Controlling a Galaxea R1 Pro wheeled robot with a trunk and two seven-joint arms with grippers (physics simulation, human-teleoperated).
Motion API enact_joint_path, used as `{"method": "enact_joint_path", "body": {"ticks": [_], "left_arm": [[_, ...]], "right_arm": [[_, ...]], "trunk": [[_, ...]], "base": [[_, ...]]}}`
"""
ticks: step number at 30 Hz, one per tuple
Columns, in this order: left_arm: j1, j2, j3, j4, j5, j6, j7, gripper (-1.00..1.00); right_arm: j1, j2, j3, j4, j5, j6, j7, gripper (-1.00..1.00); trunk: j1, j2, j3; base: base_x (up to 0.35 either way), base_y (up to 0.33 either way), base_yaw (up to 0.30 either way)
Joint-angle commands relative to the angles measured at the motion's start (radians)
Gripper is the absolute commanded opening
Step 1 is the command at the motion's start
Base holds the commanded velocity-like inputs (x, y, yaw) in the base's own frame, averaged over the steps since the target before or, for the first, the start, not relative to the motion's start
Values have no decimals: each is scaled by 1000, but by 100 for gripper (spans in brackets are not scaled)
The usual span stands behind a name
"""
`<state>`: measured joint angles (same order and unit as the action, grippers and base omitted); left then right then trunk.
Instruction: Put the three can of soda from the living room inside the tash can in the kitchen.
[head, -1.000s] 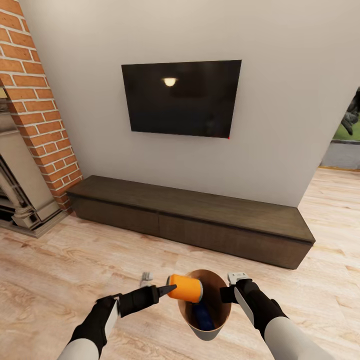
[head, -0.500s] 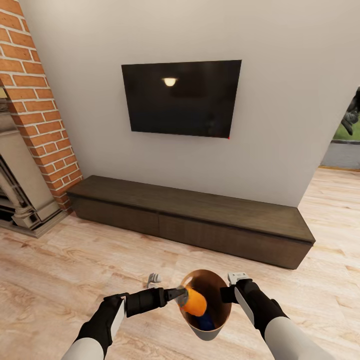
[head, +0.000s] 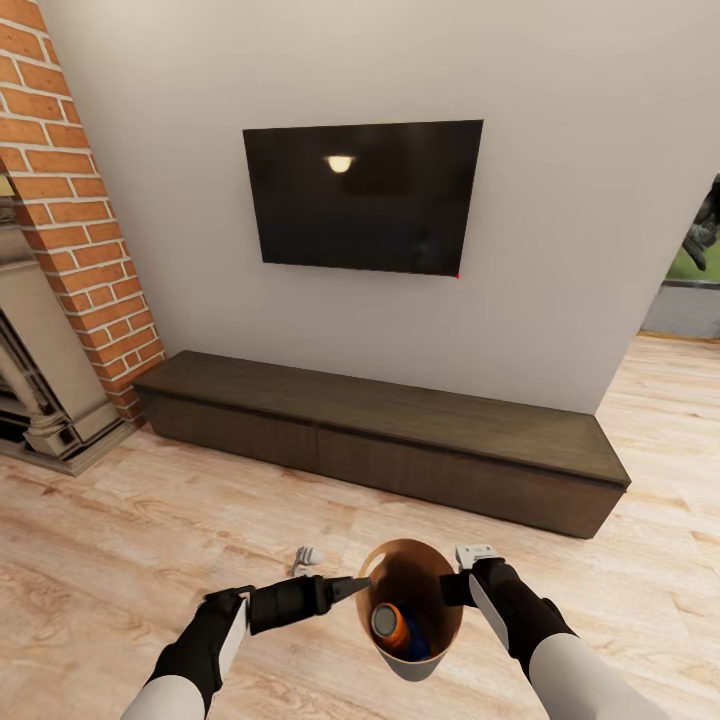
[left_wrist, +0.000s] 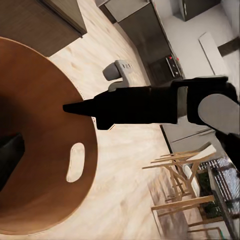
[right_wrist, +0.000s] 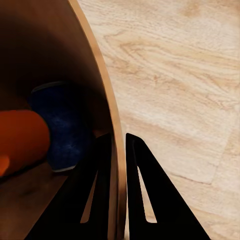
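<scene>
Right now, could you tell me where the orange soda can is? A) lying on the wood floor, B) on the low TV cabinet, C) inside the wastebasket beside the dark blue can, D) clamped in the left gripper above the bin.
C: the orange can lies inside the wastebasket next to the dark blue can, while the right gripper pinches the bin's rim.

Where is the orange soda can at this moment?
In the head view, the orange can lies inside the trash can, beside the dark blue can, between the two grippers.

Head looks down from afar; both wrists, seemingly close, share the wastebasket (head: 410, 665).
</scene>
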<state>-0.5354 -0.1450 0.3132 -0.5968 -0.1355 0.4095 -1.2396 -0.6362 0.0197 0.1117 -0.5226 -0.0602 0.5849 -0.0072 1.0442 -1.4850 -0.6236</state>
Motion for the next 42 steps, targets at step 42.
{"method": "enact_joint_path", "body": {"ticks": [42], "left_arm": [[0, 344, 102, 310, -6, -364, -22, 100]], "right_arm": [[0, 0, -1, -5, -10, -99, 10, -100]], "trunk": [[0, 0, 0]], "base": [[0, 0, 0]]}}
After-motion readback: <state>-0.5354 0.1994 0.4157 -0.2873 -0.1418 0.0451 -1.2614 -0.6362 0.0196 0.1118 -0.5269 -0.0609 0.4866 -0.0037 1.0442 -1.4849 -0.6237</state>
